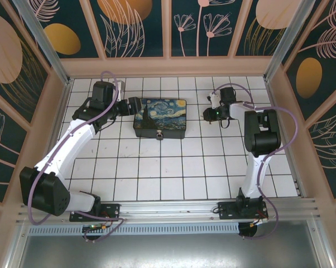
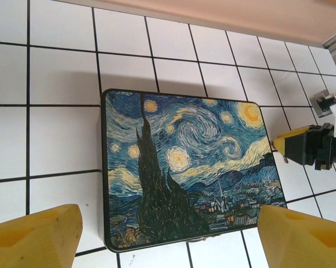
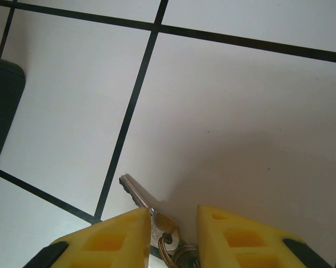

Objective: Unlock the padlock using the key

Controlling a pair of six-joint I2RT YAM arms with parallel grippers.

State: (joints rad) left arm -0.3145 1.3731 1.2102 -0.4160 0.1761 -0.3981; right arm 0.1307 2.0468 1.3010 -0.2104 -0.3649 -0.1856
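Note:
The key point(image 3: 138, 194) is a small silvery key lying flat on a white tile, with a ring point(image 3: 169, 252) through its head. My right gripper point(image 3: 173, 211) straddles the head: the left finger touches it and a gap shows beside the right finger. From above, that gripper point(image 1: 209, 115) sits low, just right of the painted box. The padlock point(image 1: 158, 134) is a tiny dark thing on the box's front face. My left gripper point(image 2: 168, 241) hovers open and wide over the box's left edge, holding nothing.
The black box point(image 1: 160, 117) with the swirly blue-and-yellow lid point(image 2: 185, 167) stands mid-table between the two grippers; its dark corner point(image 3: 3, 100) shows left of the key. Pink walls point(image 1: 168, 67) ring the tiled floor. Open tiles lie in front of the box.

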